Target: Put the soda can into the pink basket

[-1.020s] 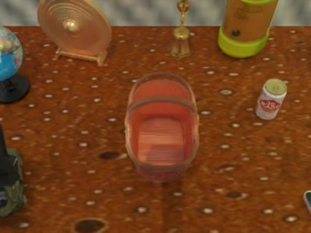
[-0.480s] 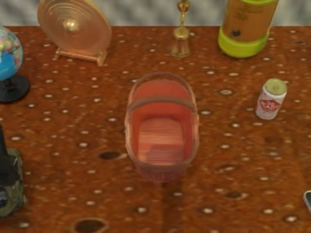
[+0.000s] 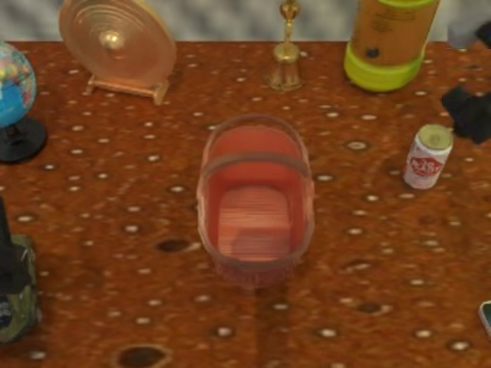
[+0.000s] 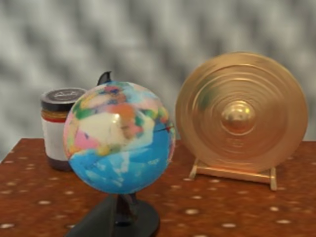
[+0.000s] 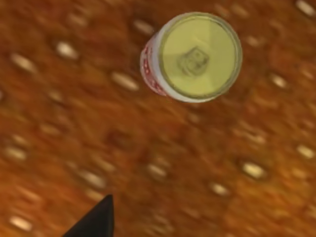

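Right of the pink basket (image 3: 255,199), well apart, soda can (image 3: 427,157) stands upright on the surface. Right claw (image 3: 469,111) near it, empty; opening unclear. Approach step; next: centre over can, descend.

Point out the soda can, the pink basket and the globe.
soda can (image 3: 427,159): top view, on its red-lettered side.
pink basket (image 3: 256,160): top view, on the arched handle across it.
globe (image 4: 119,137): left wrist view, on the middle of the sphere.
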